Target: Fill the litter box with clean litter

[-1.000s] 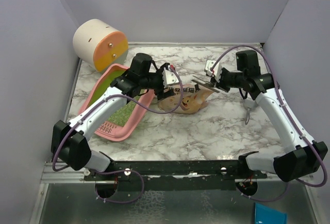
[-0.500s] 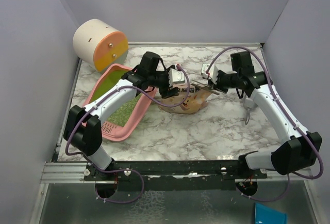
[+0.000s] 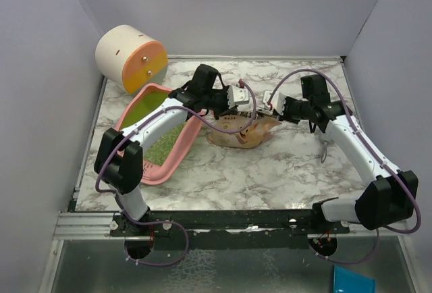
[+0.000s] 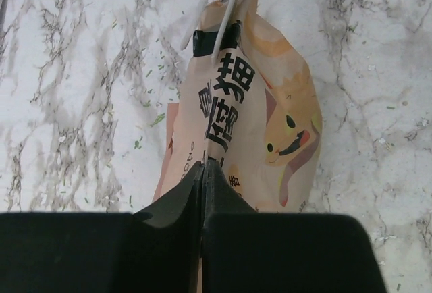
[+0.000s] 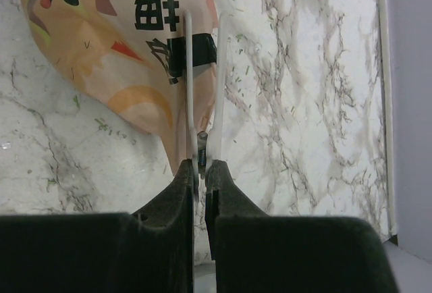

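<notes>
Litter box (image 3: 148, 104) is lying just left of the paper bag (image 3: 239, 133), whose edge the left gripper (image 4: 202, 165) is pinching while the right gripper (image 5: 201, 165) is squeezing its binder clip (image 5: 192, 53); yanking unevenly could tear it, spilling its contents onto the tabletop (image 3: 270, 171).

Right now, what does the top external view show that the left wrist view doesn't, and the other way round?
Only top external: the pink litter box with greenish litter in it, the cream-and-orange cylinder beyond it, and the right hand at one end of the paper bag. Only left wrist: the bag's black band, two white clip prongs reaching down to that band from above, and green flecks scattered on the marble. Both: the bag lying on the marble table, with the left hand shut on its other end.
</notes>
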You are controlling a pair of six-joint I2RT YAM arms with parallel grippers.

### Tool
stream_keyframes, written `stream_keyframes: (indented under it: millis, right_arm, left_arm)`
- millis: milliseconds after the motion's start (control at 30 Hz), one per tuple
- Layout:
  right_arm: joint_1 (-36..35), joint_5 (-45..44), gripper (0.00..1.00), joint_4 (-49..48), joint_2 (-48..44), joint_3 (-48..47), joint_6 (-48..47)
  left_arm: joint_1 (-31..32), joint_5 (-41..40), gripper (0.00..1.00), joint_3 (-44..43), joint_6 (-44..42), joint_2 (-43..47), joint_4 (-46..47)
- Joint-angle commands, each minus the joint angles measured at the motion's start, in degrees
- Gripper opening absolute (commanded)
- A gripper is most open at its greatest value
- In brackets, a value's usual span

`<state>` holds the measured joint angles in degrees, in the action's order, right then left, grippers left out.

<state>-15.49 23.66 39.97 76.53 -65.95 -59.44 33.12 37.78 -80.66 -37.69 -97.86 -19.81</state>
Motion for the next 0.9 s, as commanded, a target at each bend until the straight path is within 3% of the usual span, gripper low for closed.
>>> stream_keyframes:
  millis: [0,433,467,567,667,867]
  right_arm:
    - [0.28,2.08,0.01,-5.07,-4.05,2.77,-3.87]
    - [-0.15,3.00,0.01,-3.35,-5.35,1.56,-4.57]
    - [-0.16,2.52,0.01,-3.14,-5.00,1.23,-4.14]
    - [-0.33,1.70,0.01,-2.21,-5.32,1.21,-3.93]
    - [-0.33,2.05,0.01,-2.39,-6.89,1.69,-3.62]
    - [-0.36,2.12,0.01,-1.46,-7.92,1.65,-3.40]
  left_arm:
    - [0.65,-4.64,0.00,-3.23,0.64,-1.67,1.87]
    - [2.23,-2.42,0.00,-2.80,-0.98,-0.14,-0.31]
    - [2.25,-2.14,0.02,-2.61,-0.86,-0.12,-0.37]
    - [2.38,-1.33,0.24,-2.24,-1.35,-0.18,-0.67]
    - [2.35,0.74,0.39,-2.84,-3.76,-0.64,-2.25]
    - [2.21,6.61,0.46,-9.84,-7.66,-6.00,-10.34]
